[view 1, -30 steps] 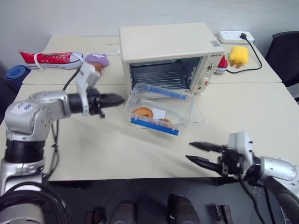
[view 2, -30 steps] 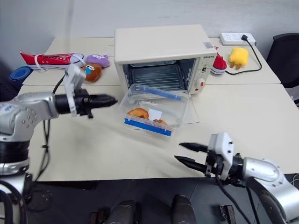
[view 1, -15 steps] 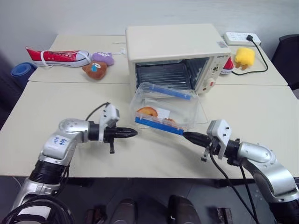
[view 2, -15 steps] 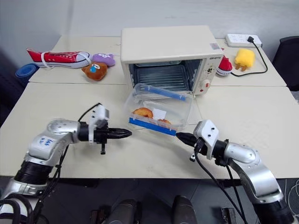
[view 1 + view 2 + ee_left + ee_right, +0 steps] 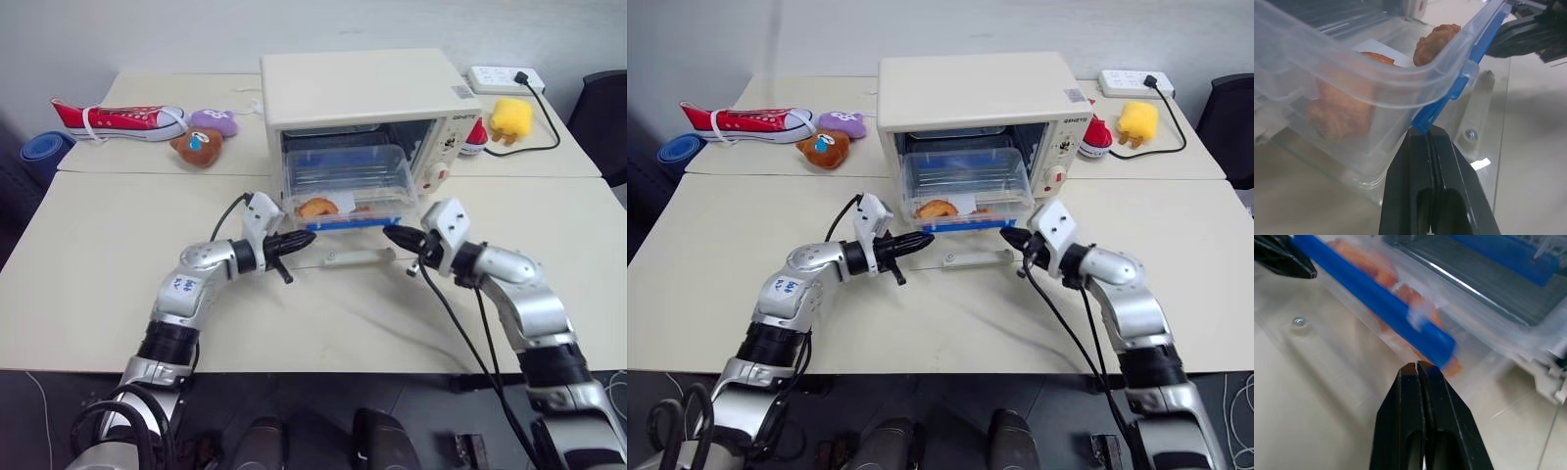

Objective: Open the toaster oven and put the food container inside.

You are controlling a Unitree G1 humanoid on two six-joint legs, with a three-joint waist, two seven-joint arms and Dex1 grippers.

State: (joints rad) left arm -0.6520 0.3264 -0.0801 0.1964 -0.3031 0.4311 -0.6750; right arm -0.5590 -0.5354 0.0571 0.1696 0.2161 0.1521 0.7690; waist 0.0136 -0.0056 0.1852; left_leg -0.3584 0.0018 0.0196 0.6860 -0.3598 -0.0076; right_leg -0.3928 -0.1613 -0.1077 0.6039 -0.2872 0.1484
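Note:
The cream-white toaster oven stands open, its glass door folded flat on the table with the bar handle nearest me. The clear food container with fried pieces sits only partly inside the oven, its front blue clip strip still out over the lowered door. My left gripper is shut, its tip against the container's front left corner. At the front right corner my right gripper is also shut, its tip just under the blue strip. Neither holds anything.
Behind the oven's left lie a red sneaker, a brown plush and a purple plush. At its right are a yellow toy, a small red object and a white power strip with a black cable.
Both grippers moved in toward the oven, and the container went from the lowered door partly into the oven. The right gripper, open a second ago, is shut. The camera view also shifted.

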